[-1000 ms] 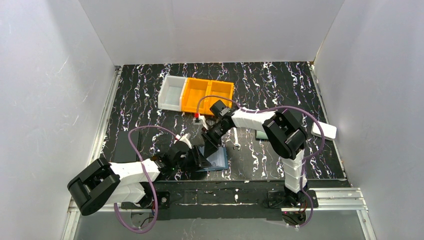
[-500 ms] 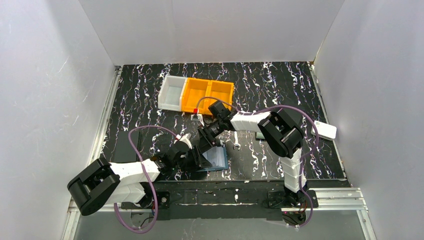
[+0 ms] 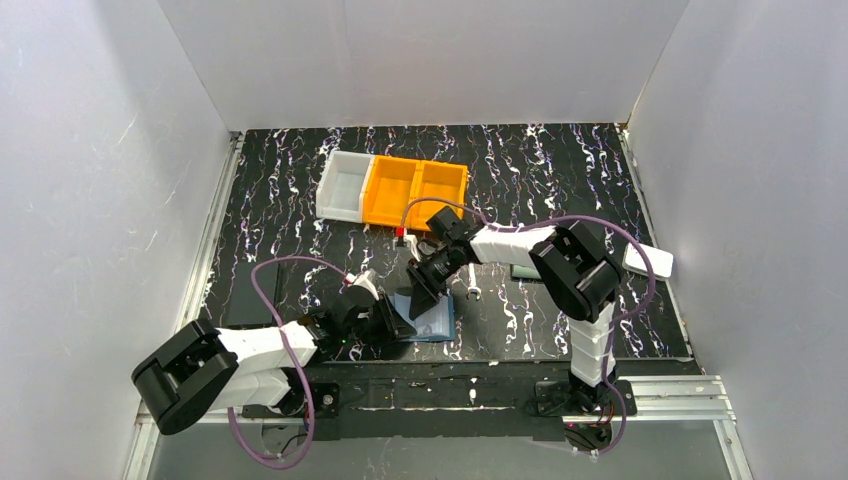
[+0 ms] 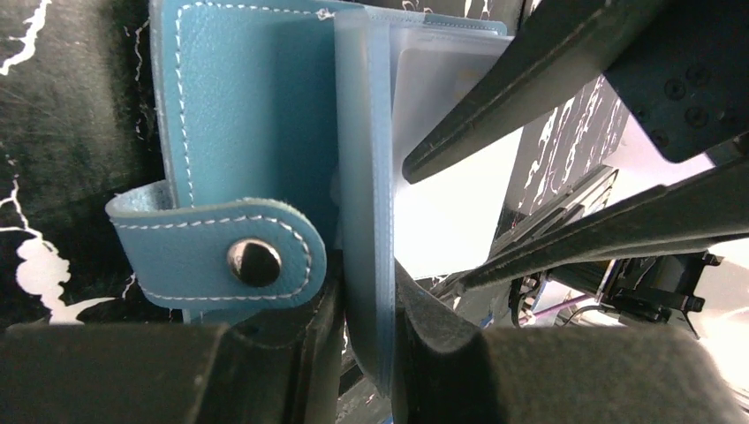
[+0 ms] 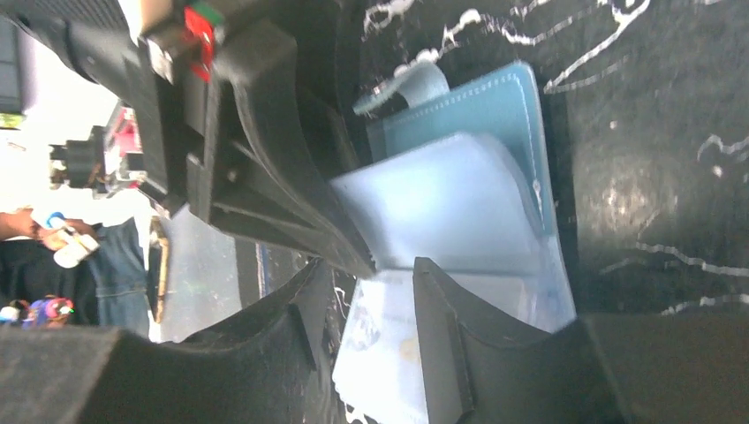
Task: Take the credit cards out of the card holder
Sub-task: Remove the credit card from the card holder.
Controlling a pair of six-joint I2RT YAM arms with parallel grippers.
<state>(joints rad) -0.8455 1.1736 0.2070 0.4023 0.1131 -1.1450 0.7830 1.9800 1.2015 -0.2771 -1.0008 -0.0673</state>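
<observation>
The blue card holder [image 3: 432, 320] lies open on the mat near the front edge. In the left wrist view its snap flap [image 4: 252, 258] shows, and the stack of clear pockets [image 4: 364, 177] stands on edge. My left gripper [image 4: 366, 340] is shut on the lower edge of that stack. My right gripper [image 5: 375, 322] hangs over the pockets [image 5: 442, 203] from behind, jaws apart. A pale credit card [image 5: 380, 349] with small printed marks lies in the gap between its fingers. The right fingers [image 4: 530, 84] show as black wedges in the left wrist view.
A white bin [image 3: 343, 186] and an orange two-part bin [image 3: 415, 188] stand at the back of the mat. A flat white object [image 3: 648, 261] lies at the right wall. A dark wallet [image 3: 522, 271] sits under the right arm, and a small white tool [image 3: 472, 291] lies by the holder.
My left gripper has closed on the clear pockets. My right gripper swung a little toward the left arm, then came back over the holder's open pockets.
</observation>
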